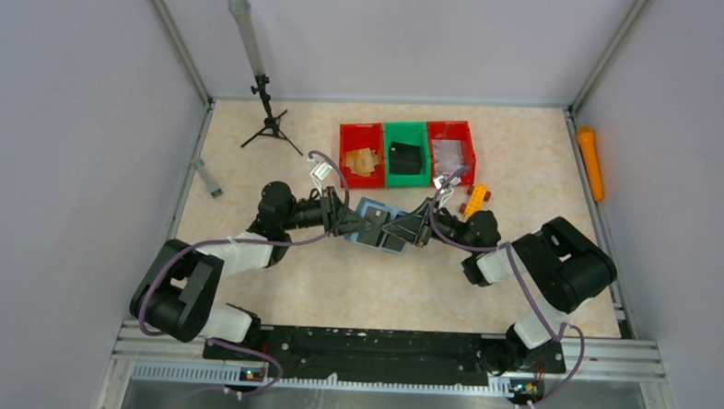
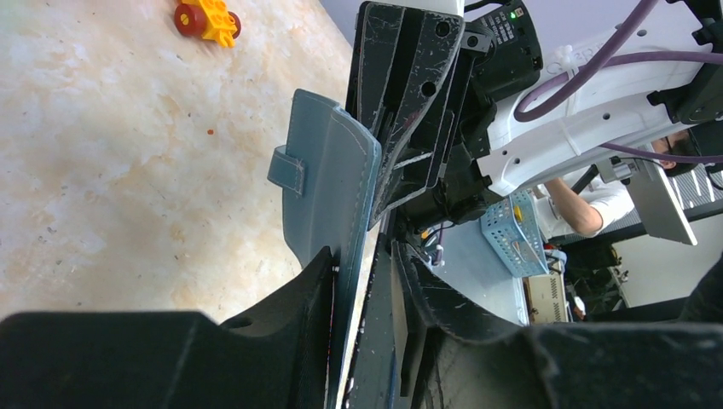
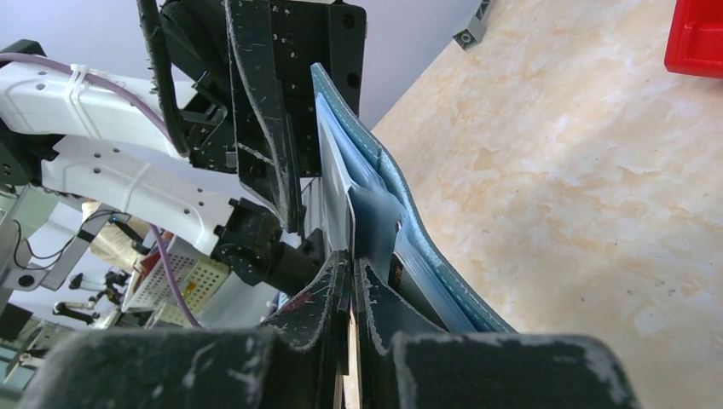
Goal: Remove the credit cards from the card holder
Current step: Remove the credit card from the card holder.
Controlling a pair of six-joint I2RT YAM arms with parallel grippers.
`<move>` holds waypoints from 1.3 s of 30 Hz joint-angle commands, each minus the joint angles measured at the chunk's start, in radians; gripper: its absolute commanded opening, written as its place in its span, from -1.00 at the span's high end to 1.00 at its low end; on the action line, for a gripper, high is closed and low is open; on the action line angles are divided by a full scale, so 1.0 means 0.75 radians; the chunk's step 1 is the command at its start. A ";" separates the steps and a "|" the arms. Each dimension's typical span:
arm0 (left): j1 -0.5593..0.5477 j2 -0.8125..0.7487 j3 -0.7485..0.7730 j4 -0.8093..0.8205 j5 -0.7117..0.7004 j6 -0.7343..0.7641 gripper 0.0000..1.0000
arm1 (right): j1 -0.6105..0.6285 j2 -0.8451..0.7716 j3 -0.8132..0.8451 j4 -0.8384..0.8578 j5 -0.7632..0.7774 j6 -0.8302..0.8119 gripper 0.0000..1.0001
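- Card holder (image 1: 374, 211) sits mid-table (image 1: 382, 293), between the two gripper heads, just below the row of red bin (image 1: 350, 135), green bin (image 1: 406, 131) and second red bin (image 1: 453, 135).
- Left gripper (image 2: 362, 249): jaws partly spread. The holder's edge runs down between them. The finger (image 2: 298, 298) at lower left of its wrist view lies against the holder's outer face; a sliver of table shows on the other side.
- In the same view the holder (image 2: 328, 183) stands on edge, closure tab facing frame left.
- Right gripper (image 3: 351, 260): jaws pressed nearly together, apparently pinching the bottom edge of a thin pale card (image 3: 334, 183) that sticks out of the holder.
- Right wrist view shows the holder (image 3: 388, 183) opened, lighter blue inside facing the card, bowed toward the table.
- Both grippers face each other nose to nose across the holder.
- Yellow toy with red wheels (image 2: 205, 19) lies on the table at top left of the left wrist view, well apart.
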 commanded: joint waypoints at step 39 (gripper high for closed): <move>0.044 -0.038 -0.061 0.226 0.025 -0.094 0.71 | -0.050 0.035 -0.017 0.213 -0.036 0.053 1.00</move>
